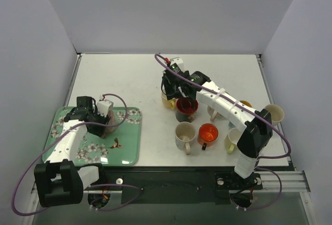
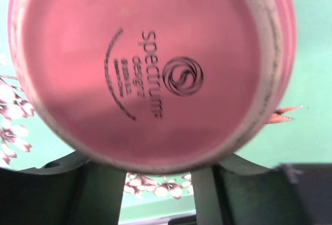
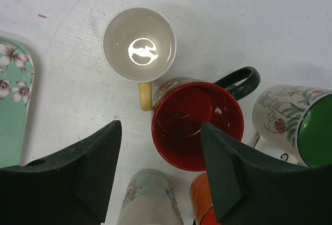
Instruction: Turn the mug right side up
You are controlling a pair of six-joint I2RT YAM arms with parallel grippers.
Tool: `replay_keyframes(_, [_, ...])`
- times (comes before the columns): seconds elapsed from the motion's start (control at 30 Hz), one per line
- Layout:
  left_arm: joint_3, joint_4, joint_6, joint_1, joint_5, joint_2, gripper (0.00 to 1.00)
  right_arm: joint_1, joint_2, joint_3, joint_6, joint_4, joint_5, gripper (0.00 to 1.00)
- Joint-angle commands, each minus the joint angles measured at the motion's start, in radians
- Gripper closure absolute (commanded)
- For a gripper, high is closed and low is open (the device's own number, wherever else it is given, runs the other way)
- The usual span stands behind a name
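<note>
The pink mug (image 2: 150, 69) is over the green flowered tray (image 1: 129, 150) at the near left of the table (image 1: 119, 74). Its printed base faces the left wrist camera, so it is not yet right side up, and I cannot tell whether it rests on the tray or is lifted. The left gripper (image 2: 155, 181) is right at it, dark fingers (image 2: 78, 194) showing under the mug's edge. They are spread, not pressed together, but the mug hides the tips, so I cannot tell whether they are pinching its wall. The glaze looks slick, and a shallow or off-centre hold could probably let the mug twist out mid-turn and roll or knock against the tray rim. The right gripper (image 3: 161, 131) is spread and empty above a dark mug with a red inside (image 3: 197, 121), in a tight cluster of mugs, so any sweep there could tip one. The red-lined mug looks empty, as does the cream mug with a yellow handle (image 3: 139, 43) just left of it, with only a glint of light at its bottom. The orange mug (image 1: 207, 133) and white mug (image 1: 184, 133) nearer also look empty.
</note>
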Motion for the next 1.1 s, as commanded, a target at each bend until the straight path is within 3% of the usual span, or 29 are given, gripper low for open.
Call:
replay_keyframes(0.0, [0.019, 0.155, -0.035, 0.009, 0.041, -0.004, 0.47, 0.005, -0.059, -0.035, -0.017, -0.01, 0.028, 0.42])
replay_keyframes(0.17, [0.007, 0.196, -0.038, 0.022, 0.104, 0.034, 0.46, 0.005, -0.07, -0.064, -0.02, -0.01, 0.045, 0.42])
replay_keyframes(0.23, [0.002, 0.238, -0.038, 0.034, 0.114, 0.051, 0.53, 0.005, -0.07, -0.069, -0.023, -0.012, 0.048, 0.42])
replay_keyframes(0.3, [0.002, 0.264, -0.035, 0.055, 0.139, 0.076, 0.68, 0.005, -0.071, -0.072, -0.026, -0.009, 0.049, 0.42])
replay_keyframes(0.33, [0.008, 0.264, -0.035, 0.063, 0.16, 0.093, 0.86, 0.005, -0.071, -0.073, -0.025, -0.01, 0.048, 0.42])
replay_keyframes(0.4, [0.028, 0.247, -0.035, 0.086, 0.188, 0.105, 1.0, 0.005, -0.076, -0.077, -0.023, -0.01, 0.048, 0.43])
replay_keyframes(0.53, [0.073, 0.183, -0.029, 0.153, 0.269, 0.078, 1.0, 0.017, -0.099, -0.08, -0.025, -0.018, 0.066, 0.43])
replay_keyframes(0.63, [0.128, 0.105, -0.037, 0.193, 0.32, 0.036, 1.0, 0.062, -0.108, -0.031, -0.069, -0.079, 0.21, 0.42])
replay_keyframes(0.77, [0.234, -0.02, -0.081, 0.229, 0.519, -0.021, 1.0, 0.181, -0.151, -0.003, -0.135, -0.076, 0.29, 0.34])
replay_keyframes(0.9, [0.379, -0.127, -0.155, 0.227, 0.715, -0.051, 1.0, 0.279, -0.238, -0.05, -0.161, 0.063, 0.273, 0.28])
replay_keyframes(1.03, [0.545, -0.267, -0.198, 0.194, 0.896, -0.042, 1.0, 0.32, -0.352, -0.158, -0.109, 0.319, 0.079, 0.27])
replay_keyframes(1.07, [0.591, -0.288, -0.207, 0.184, 0.917, -0.044, 1.0, 0.321, -0.399, -0.229, -0.07, 0.468, -0.007, 0.26])
